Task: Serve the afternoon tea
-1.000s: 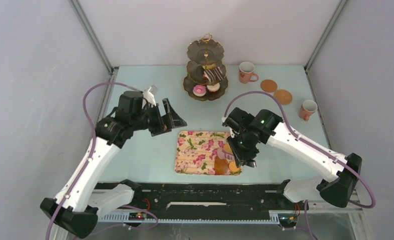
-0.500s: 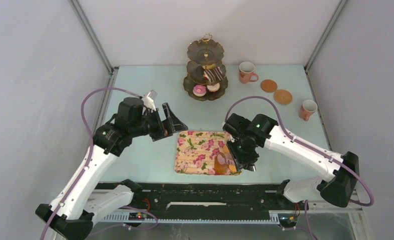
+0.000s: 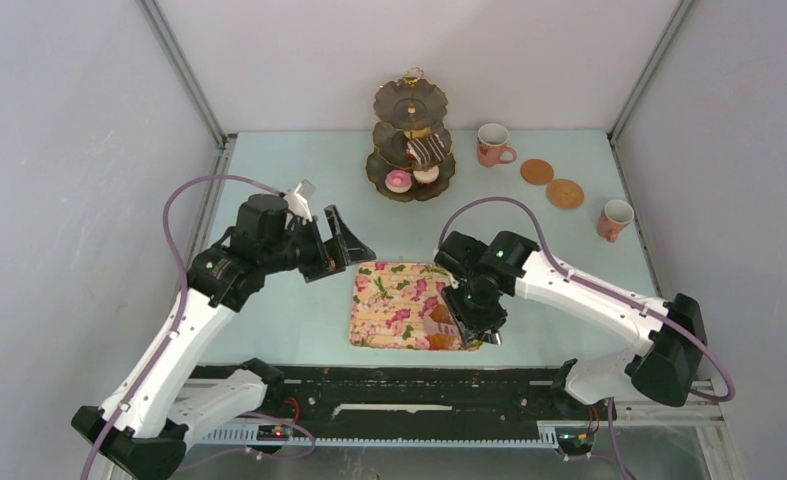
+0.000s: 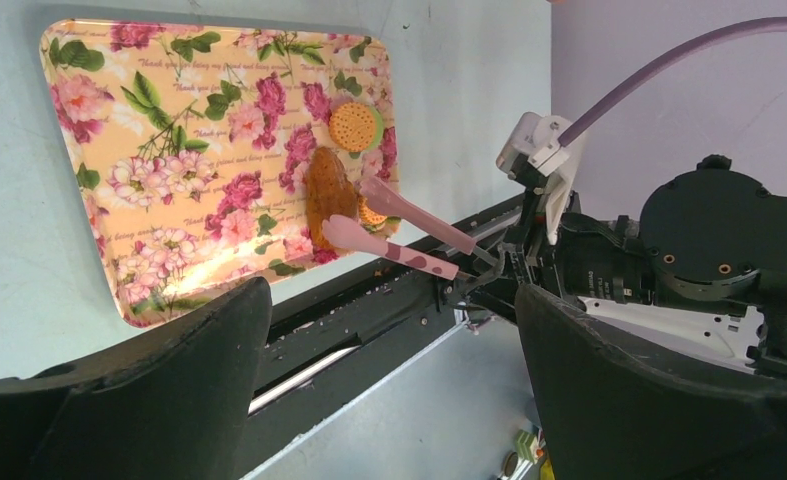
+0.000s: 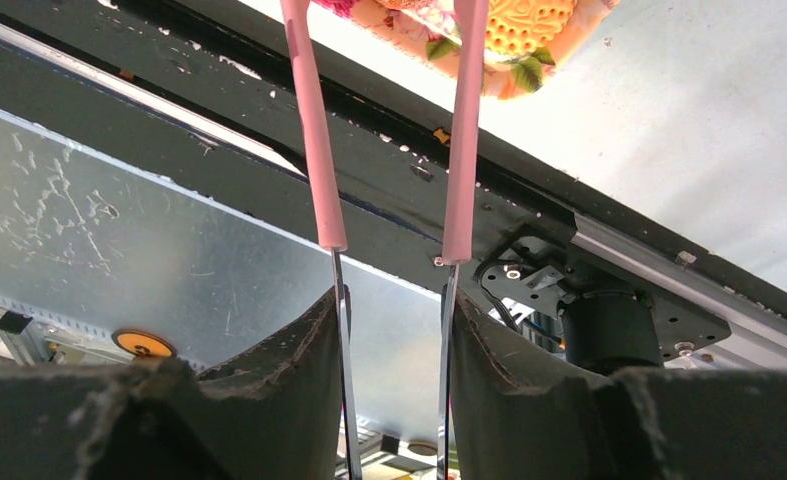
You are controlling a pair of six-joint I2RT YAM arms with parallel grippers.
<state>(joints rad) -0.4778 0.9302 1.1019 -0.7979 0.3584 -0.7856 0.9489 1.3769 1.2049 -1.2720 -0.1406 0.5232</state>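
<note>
At the bottom of the right wrist view the right gripper (image 5: 392, 330) is closed down on the tongs (image 5: 312, 130). Its two dark fingers (image 5: 299, 400) press the thin metal strips from outside. The two pink arms run up from there, a little apart, to the top of the frame.

In the left wrist view the tips of the tongs reach the croissant (image 4: 327, 195), one at each side of its lower end. Whether they squeeze it I cannot tell. The croissant lies on the tray (image 4: 189, 150), near the tray's right edge. A macaron (image 4: 355, 126), orange with some green at its edge, lies just above the croissant. A second macaron (image 4: 371, 213) shows partly under the tongs.

The tray lies flat on the table (image 3: 289, 180), in the lower middle of the top view. The left gripper (image 4: 391, 310) hangs up and left of the tray there, wide open, with nothing between its fingers.

Further back, in the upper middle of the top view, is the stand (image 3: 410, 103) with three tiers. A pink donut (image 3: 398, 180) and a white donut (image 3: 426, 175) are on its lowest tier, and a striped slice (image 3: 427, 150) is on the middle tier. Right of the stand are a mug (image 3: 490, 146), a coaster (image 3: 536, 171) and a second coaster (image 3: 565, 193). A second mug (image 3: 615, 219) is near the table's right edge.
</note>
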